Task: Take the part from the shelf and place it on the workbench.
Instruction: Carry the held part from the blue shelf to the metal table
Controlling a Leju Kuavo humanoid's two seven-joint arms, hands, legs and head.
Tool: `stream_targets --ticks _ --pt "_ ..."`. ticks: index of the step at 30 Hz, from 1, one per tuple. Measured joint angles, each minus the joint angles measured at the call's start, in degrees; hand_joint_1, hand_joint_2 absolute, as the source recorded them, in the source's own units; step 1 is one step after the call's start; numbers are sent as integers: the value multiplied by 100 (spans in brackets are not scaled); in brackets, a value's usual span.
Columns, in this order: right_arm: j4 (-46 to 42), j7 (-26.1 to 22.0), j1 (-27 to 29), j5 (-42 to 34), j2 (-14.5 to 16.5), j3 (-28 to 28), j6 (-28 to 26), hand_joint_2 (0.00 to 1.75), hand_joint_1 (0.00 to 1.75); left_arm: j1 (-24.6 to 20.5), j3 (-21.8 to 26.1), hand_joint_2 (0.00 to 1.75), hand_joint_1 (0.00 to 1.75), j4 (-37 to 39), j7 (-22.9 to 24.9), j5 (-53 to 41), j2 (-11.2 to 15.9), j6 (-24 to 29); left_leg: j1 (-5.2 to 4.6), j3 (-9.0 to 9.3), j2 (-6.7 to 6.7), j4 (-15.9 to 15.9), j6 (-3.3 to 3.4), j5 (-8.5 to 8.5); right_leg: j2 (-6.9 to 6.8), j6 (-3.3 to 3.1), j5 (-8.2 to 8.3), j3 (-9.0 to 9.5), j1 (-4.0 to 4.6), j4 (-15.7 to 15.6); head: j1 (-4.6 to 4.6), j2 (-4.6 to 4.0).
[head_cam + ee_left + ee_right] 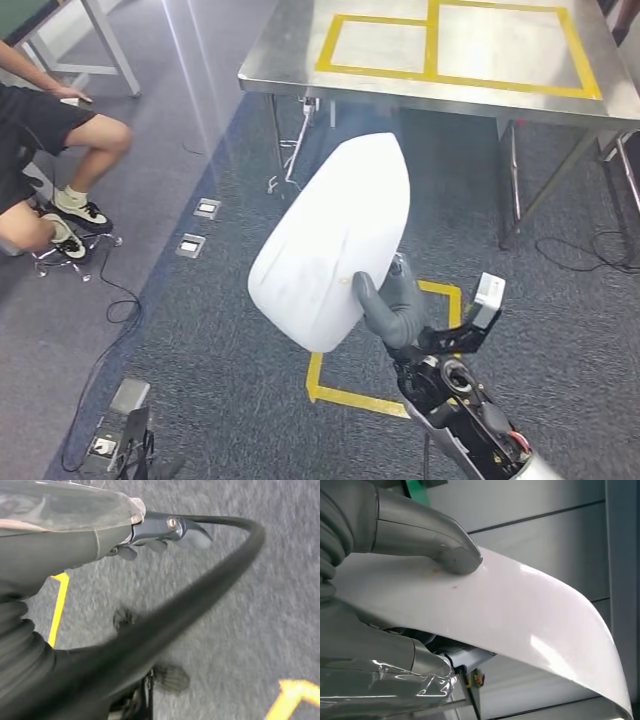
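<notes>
The part is a large white curved shell. My right hand grips it by its lower edge and holds it up over the carpet, short of the workbench. In the right wrist view the grey thumb presses on the part's outer face, with the fingers under it. The workbench is a steel table ahead, its top marked with yellow tape rectangles. My left hand hangs over the carpet with its fingers stretched out and holds nothing.
A person sits at the left on the floor's lighter strip. Floor sockets and cables lie left of me. A yellow tape square marks the carpet below the part. The workbench's legs stand ahead.
</notes>
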Motion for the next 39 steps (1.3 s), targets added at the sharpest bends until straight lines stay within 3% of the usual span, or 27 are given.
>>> stream_targets --ticks 2,4,6,7,8,10,11,12,14,15,17,19,21,22,23,25,26,27,29,31,34,36,37,39 --pt "-7 0 -12 1 8 5 20 175 175 -10 0 175 0 0 -1 2 -7 2 17 -515 14 757 -52 53 -6 -44 -64 194 -27 -121 -60 0" --pt "-1 3 -14 3 8 14 44 175 175 3 0 175 0 0 -1 15 -5 6 37 -1072 23 1300 -92 -237 -1 -59 -165 358 -32 -178 -118 0" --pt "8 1 -13 3 8 22 69 175 175 39 1 175 0 1 -4 44 4 8 50 -1375 28 1262 -106 -510 19 -49 -307 536 -38 -189 -170 0" --pt "12 -1 -14 1 8 25 79 175 175 53 2 175 0 2 -9 58 11 9 53 -1413 30 1023 -102 -444 25 -38 -387 638 -41 -190 -201 0" --pt "14 -2 -15 -2 9 27 86 175 175 61 2 175 0 2 -13 69 18 9 55 -1385 37 668 -93 -181 24 -22 -468 727 -43 -192 -232 0" --pt "21 -7 -28 -7 12 31 102 175 175 74 2 175 0 2 -19 81 26 10 43 -1289 69 -38 -59 585 20 26 -626 860 -30 -186 -282 0" --pt "25 -8 -37 -9 15 35 109 175 175 79 3 175 0 2 -22 86 27 13 32 -1247 82 -246 -38 868 21 56 -693 891 -19 -206 -291 0" --pt "28 -11 -51 -13 18 39 115 175 175 82 3 175 0 1 -27 90 26 15 24 -1228 90 -342 -15 1008 26 91 -729 935 -8 -205 -283 0" --pt "31 -20 -83 -21 28 45 122 175 175 82 5 175 0 0 -35 98 21 20 23 -1166 84 -366 46 1006 26 162 -712 922 -10 -103 -243 0" --pt "31 -24 -97 -23 31 46 126 175 175 84 7 175 0 1 -37 100 20 22 27 -1123 82 -377 84 978 17 195 -665 832 -17 123 -222 0" --pt "32 -26 -105 -26 34 49 130 175 175 89 8 175 0 2 -37 101 25 25 28 -999 78 -390 154 890 0 245 -715 402 -31 867 -174 0" --pt "39 -24 -101 -35 34 51 130 175 175 96 9 175 0 2 -38 102 31 28 18 -862 72 -392 186 771 -6 274 -1088 -68 -32 1576 -120 0" --pt "55 -20 -99 -41 34 54 127 175 175 103 9 175 0 2 -39 103 30 28 10 -693 54 -392 191 642 -6 264 -1465 -312 -30 1694 -72 0" --pt "62 -19 -99 -42 34 56 125 175 175 106 9 175 0 2 -39 103 27 28 5 -597 43 -392 191 576 -6 241 -1457 -326 -27 1506 -43 0" --pt "68 -19 -100 -43 34 57 123 175 175 109 9 175 0 2 -40 103 24 28 -2 -500 34 -395 188 510 -6 204 -1254 -284 -17 1181 -10 0" --pt "74 -19 -101 -46 34 58 119 175 175 111 8 175 0 2 -41 103 9 28 -19 -366 16 -390 163 394 2 115 -509 -185 20 415 51 0" --pt "75 -16 -100 -47 34 58 116 175 175 109 8 175 0 2 -41 103 3 28 -30 -332 7 -388 137 339 11 87 -209 -142 40 148 68 0" --pt "76 -14 -100 -47 34 58 113 175 175 108 8 175 0 2 -41 104 0 28 -39 -308 -3 -368 107 302 20 66 -26 -123 48 -4 71 0" --pt "75 -11 -107 -46 38 59 108 175 175 106 9 175 0 2 -41 105 9 28 -53 -274 -12 -321 50 250 26 44 43 -31 38 -70 62 0" --pt "72 -15 -122 -46 47 59 108 175 175 99 8 175 0 1 -42 104 14 28 -46 -399 3 -17 -3 207 16 2 49 74 15 -104 28 0" --pt "72 -17 -132 -48 52 66 111 175 175 87 7 175 0 0 -45 103 11 28 -10 -1056 25 1008 -104 -137 9 -38 -35 165 4 -121 -75 0" --pt "74 -15 -128 -48 52 72 112 175 175 106 7 175 0 1 -45 104 13 28 14 -1393 28 1320 -137 -313 22 -37 -123 245 3 -120 -125 0" --pt "75 -15 -128 -48 51 73 112 175 175 115 7 175 0 2 -45 104 17 28 20 -1417 29 1185 -136 -230 30 -30 -174 307 1 -120 -153 0" --pt "75 -17 -129 -48 51 75 112 175 175 124 8 175 0 2 -45 105 30 28 26 -1204 37 411 -109 299 34 0 -287 442 -2 -122 -210 0"
